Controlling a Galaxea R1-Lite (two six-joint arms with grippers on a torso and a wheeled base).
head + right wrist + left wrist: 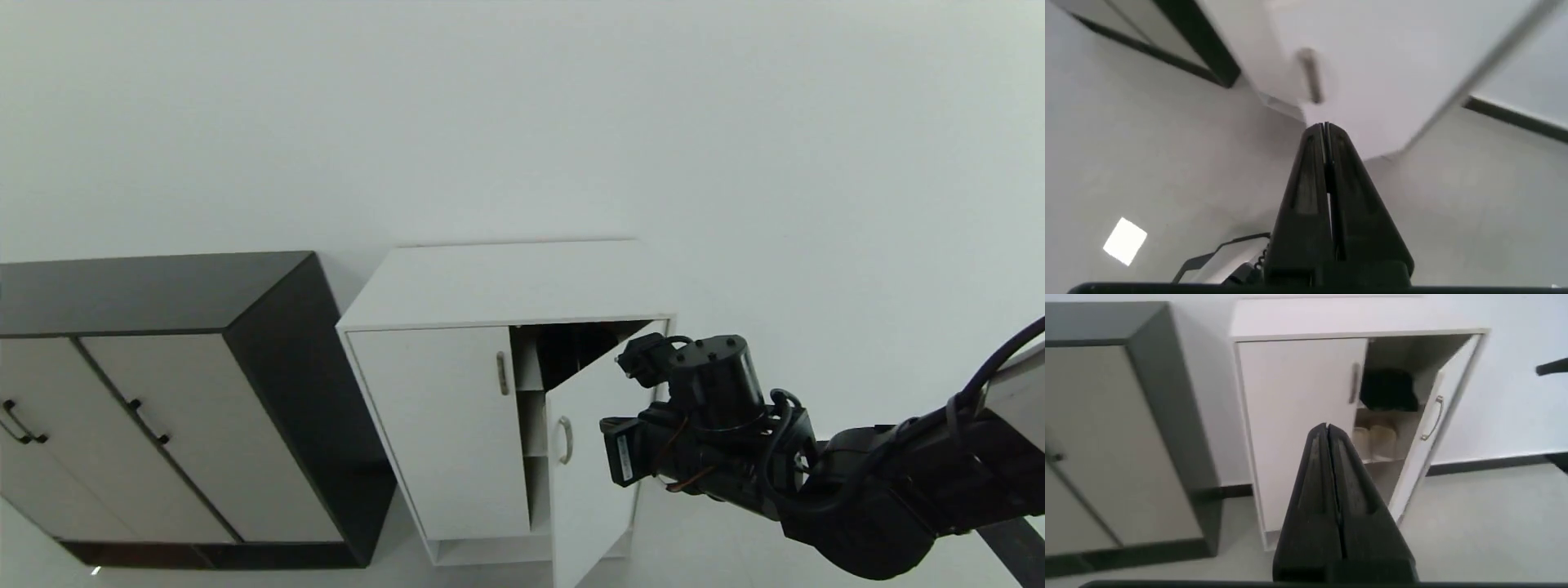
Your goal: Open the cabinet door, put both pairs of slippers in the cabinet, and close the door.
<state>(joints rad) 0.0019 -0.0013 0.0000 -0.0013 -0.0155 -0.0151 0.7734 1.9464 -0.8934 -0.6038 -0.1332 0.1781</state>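
The white cabinet [506, 282] stands against the wall with its left door [441, 425] closed and its right door [588, 465] partly open. My right arm [710, 400] is at the outer face of that door, beside its handle [565, 439]. My right gripper [1325, 127] is shut and empty, its tip close to the door face just below the handle [1308, 75]. My left gripper [1327, 429] is shut on nothing, held well back from the cabinet. Inside, a dark pair of slippers [1388, 388] lies on the upper shelf and a pale pair [1376, 439] on the shelf below.
A black cabinet [163, 286] with pale doors and dark handles stands to the left of the white one, a narrow gap between them. Pale floor [1486, 523] spreads in front. A bare white wall rises behind both.
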